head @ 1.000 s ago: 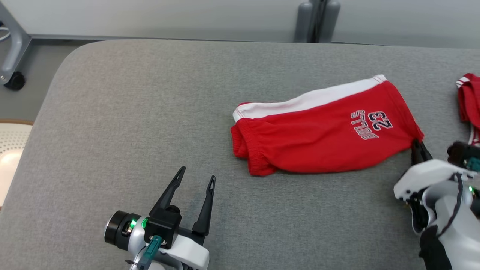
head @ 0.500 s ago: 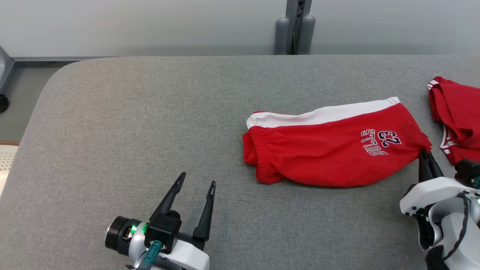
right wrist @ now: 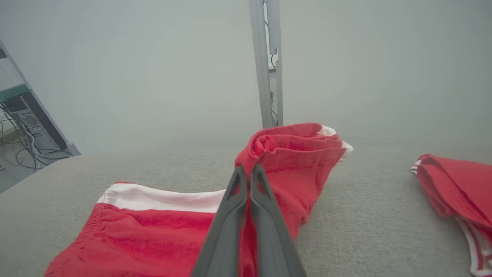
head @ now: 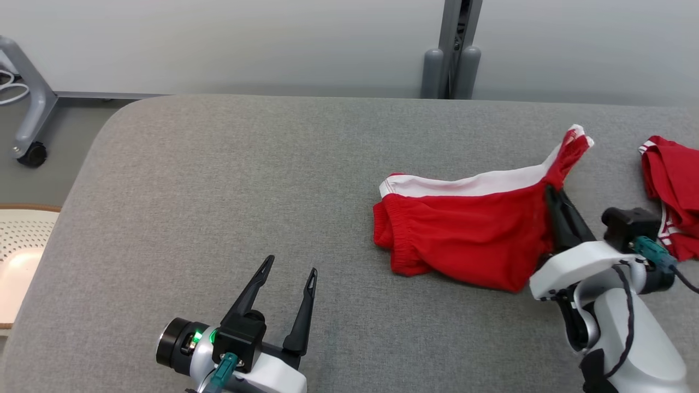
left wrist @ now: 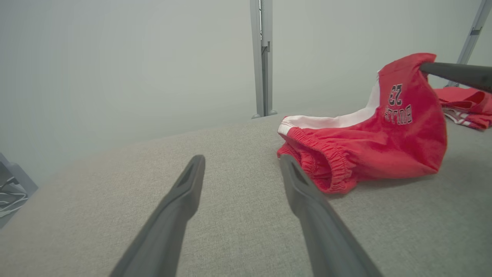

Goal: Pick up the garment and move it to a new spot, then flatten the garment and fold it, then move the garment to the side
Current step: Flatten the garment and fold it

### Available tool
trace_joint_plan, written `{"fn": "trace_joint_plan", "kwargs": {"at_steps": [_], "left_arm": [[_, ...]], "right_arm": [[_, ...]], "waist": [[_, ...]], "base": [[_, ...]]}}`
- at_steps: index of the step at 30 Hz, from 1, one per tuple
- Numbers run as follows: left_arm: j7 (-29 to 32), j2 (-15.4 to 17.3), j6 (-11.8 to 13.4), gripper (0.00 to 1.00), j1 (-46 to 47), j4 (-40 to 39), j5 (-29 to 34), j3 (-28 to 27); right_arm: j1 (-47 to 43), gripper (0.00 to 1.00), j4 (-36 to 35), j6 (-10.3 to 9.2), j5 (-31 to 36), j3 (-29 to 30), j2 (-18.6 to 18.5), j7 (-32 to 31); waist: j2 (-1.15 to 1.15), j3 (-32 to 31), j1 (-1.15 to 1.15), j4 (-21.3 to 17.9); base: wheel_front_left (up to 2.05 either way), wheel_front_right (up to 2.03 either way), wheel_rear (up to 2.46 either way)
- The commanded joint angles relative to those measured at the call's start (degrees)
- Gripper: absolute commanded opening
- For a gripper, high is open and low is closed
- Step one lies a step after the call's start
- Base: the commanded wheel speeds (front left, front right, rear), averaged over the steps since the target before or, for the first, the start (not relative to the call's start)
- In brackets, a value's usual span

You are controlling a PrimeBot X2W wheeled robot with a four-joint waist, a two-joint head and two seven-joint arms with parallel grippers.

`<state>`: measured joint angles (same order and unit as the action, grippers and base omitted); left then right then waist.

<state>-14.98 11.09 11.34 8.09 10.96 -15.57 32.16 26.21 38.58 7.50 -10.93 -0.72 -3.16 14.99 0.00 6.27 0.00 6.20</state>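
shorts (head: 464, 240): soft, light, floppy | right gripper (head: 550, 192) pinching the right-of-frame end | left gripper (head: 290, 264) spread, empty, lower left | elastic end looks grabbable

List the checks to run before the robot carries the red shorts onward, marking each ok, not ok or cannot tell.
1. Right gripper shut on a corner of the red shorts: ok.
2. Shorts lifted clear of the table: not ok, waistband end lies on it.
3. Left gripper open, apart from cloth: ok.
4. Second red garment apart from shorts: ok.
5. Grip catches every layer: cannot tell.
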Motion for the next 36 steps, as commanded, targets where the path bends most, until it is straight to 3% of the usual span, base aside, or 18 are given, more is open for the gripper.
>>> {"fn": "trace_joint_plan", "kwargs": {"at_steps": [1, 20, 30, 31, 33, 34, 35, 36], "left_arm": [[-0.2, 0.1, -0.3, 1.0, -0.3, 0.1, 0.4, -0.2], [-0.2, -1.3, -1.1, 1.0, -0.6, 0.8, 0.7, -0.5], [-0.2, -1.9, -1.9, 1.0, -1.3, -0.2, 1.0, -1.7], [-0.2, -2.0, -2.0, 1.0, -1.4, -0.1, 1.1, -1.8], [-0.2, -2.1, -2.1, 1.0, -1.5, 0.0, 1.3, -2.0], [-0.2, -2.1, -2.1, 1.0, -1.5, 0.1, 1.4, -2.1], [-0.2, -2.1, -2.2, 1.0, -1.6, 0.2, 1.4, -2.2], [-0.2, -2.1, -2.2, 1.0, -1.6, 0.3, 1.4, -2.3]], "right_arm": [[0.6, 0.0, -0.4, -0.02, -1.0, -1.8, 0.0, 0.3], [1.6, 0.0, -0.1, -0.02, -8.9, -26.2, 0.0, -0.1], [-1.3, 0.0, 0.2, -0.02, -9.1, -30.9, 0.1, -1.0], [-1.5, 0.07, 0.0, -0.02, -9.1, -31.1, 0.1, -1.0], [-2.1, 0.38, -0.5, -0.02, -9.4, -31.8, 0.1, -1.2], [-2.4, 0.6, -0.7, -0.02, -9.5, -32.2, 0.1, -1.4], [-2.6, 0.99, -1.1, -0.02, -9.7, -32.5, 0.1, -1.4], [-2.9, 1.0, -1.5, -0.02, -10.0, -32.9, 0.1, -1.5]], "waist": [[0.0, -0.3, 0.0, 0.6], [0.0, -0.3, 0.0, 5.7], [0.0, 0.4, 0.0, 5.7], [0.0, 0.4, 0.0, 5.6], [0.0, 0.4, 0.0, 5.3], [0.0, 0.3, 0.0, 5.2], [0.0, 0.3, 0.0, 5.0], [0.0, 0.2, 0.0, 4.8]], "base": [[0.0, 0.0, 0.0], [0.0, 0.0, 0.0], [0.0, 0.0, 0.0], [0.0, 0.0, 0.0], [0.0, 0.0, 0.0], [0.0, 0.0, 0.0], [0.0, 0.0, 0.0], [0.0, 0.0, 0.0]]}}
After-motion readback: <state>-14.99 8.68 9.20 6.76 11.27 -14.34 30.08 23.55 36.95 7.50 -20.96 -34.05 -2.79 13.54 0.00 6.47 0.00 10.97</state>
